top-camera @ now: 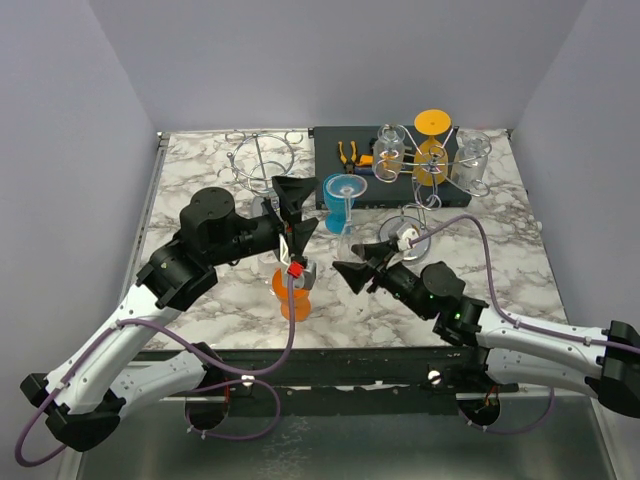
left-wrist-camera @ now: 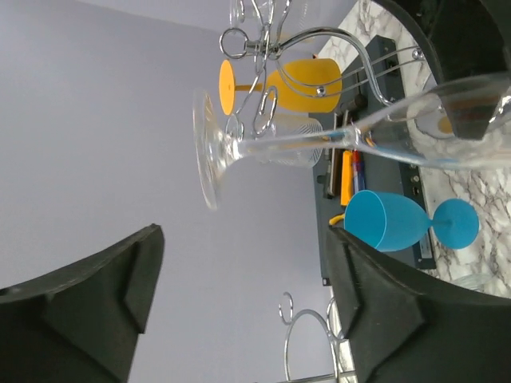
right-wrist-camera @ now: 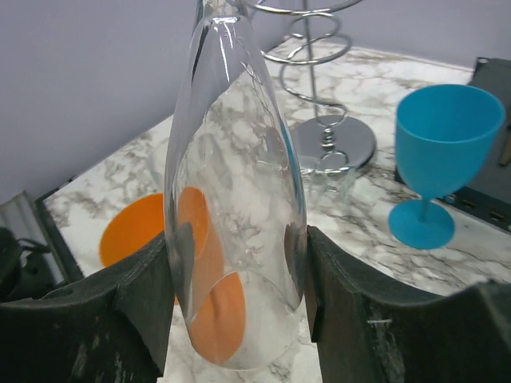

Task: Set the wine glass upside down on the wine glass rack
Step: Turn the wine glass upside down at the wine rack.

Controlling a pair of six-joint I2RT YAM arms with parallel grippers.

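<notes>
jaws: touching both sides of clear wine glass (right-wrist-camera: 235,199) | blue goblet (right-wrist-camera: 443,152): upright, at right

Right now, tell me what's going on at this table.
The right gripper is clamped on the bowl of a clear wine glass, holding it off the marble table. The left gripper is open and not touching the glass in front of it. The glass is not yet on a rack; one wire rack stands at the back left. A blue glass stands upright mid-table, and an orange glass sits nearer the front.
</notes>
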